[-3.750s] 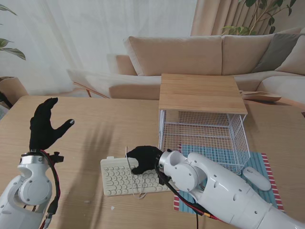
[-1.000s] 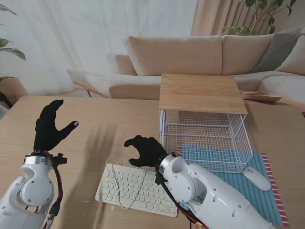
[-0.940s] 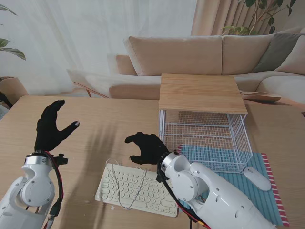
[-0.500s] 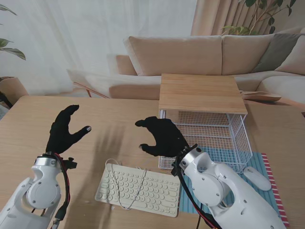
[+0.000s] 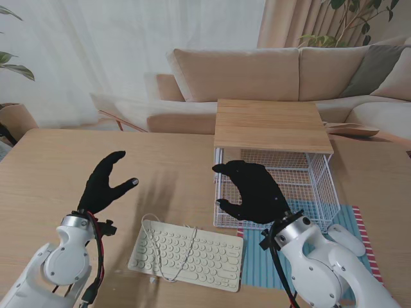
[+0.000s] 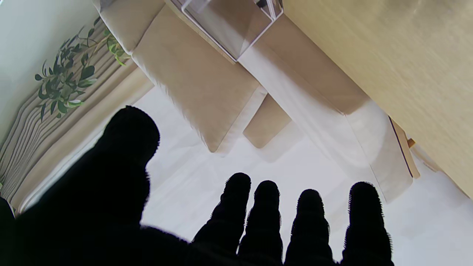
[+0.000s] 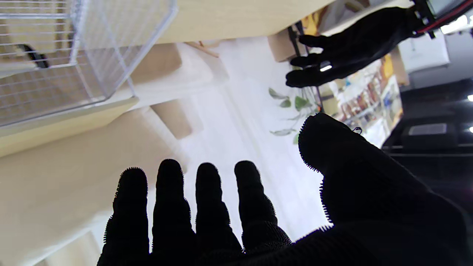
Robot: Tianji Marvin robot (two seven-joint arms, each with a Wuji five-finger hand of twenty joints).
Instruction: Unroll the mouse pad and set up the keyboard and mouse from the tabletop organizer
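A light wooden worktop point(image 5: 160, 160) fills the stand's view, with a beige sofa point(image 5: 257, 74) behind it. On the right side of the worktop stands the tabletop organizer point(image 5: 273, 160), a white wire basket under a wooden slatted top; its wire wall also shows in the right wrist view point(image 7: 74, 55). Under and in front of the organizer lies the unrolled mouse pad point(image 5: 347, 250), teal with a red-and-white striped edge; much of it is covered by the organizer and by the right arm.

The cream keyboard point(image 5: 186, 253) with round keys lies nearer to me, left of the mouse pad, its right end touching or overlapping the pad's edge; I cannot tell which. A thin pale cable point(image 5: 168, 256) loops across its keys. No lettering on the keys, nor any brand, can be read.

The white mouse point(image 5: 345, 239) lies on the mouse pad at the right, partly cut off by the right arm.

The right hand point(image 5: 253, 192), in a black glove, hovers in front of the organizer's open face with fingers curled loosely apart, clasping nothing. The left hand point(image 5: 106, 186), also gloved in black, is raised over the bare worktop left of the keyboard, thumb and fingers spread, holding nothing. In the wrist views both show fingers point(image 6: 266, 218) against the blurred room.
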